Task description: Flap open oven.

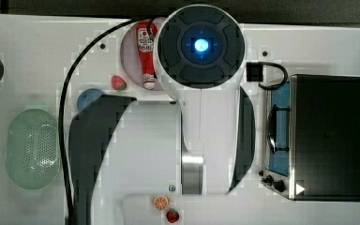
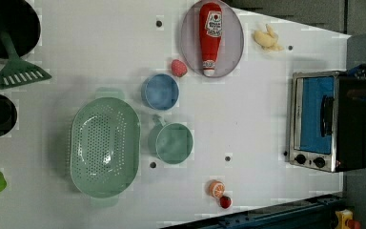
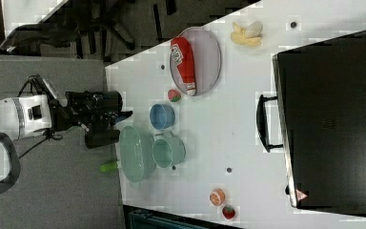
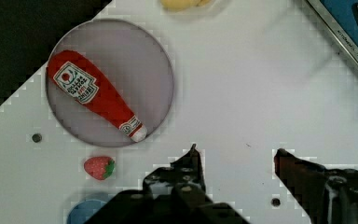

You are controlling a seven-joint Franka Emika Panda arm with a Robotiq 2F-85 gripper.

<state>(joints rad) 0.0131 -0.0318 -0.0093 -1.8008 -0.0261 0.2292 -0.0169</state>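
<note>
While the claw hangs high above the white table with its two dark fingers spread apart and nothing between them, it is well apart from the oven. In the wrist view the bare table surface lies under the gap, with a ketchup bottle lying on a grey plate and a strawberry near.

At the left view's right edge the oven sits with its blue glass door shut, framed in silver, and the black bar handle stands out along the door's right edge. Knobs sit at one end of the front.

As a judgement, the oven is heavy and stiff enough to stay put under a gentle pull, and the door likely swings on a hinge along one long edge (which edge is not clear from these pictures). That bar handle looks like the place to take hold: rigid, narrow enough for the spread fingers, with a gap behind it, as the right view shows. Its finish may be smooth and slippery, and the glass wants no knock.

In the top view the arm's white body covers the table's middle and much of the plate. Only a corner of the oven's front enters the wrist view, cut off by the frame. What is inside the oven cannot be made out through the tinted glass.
</note>
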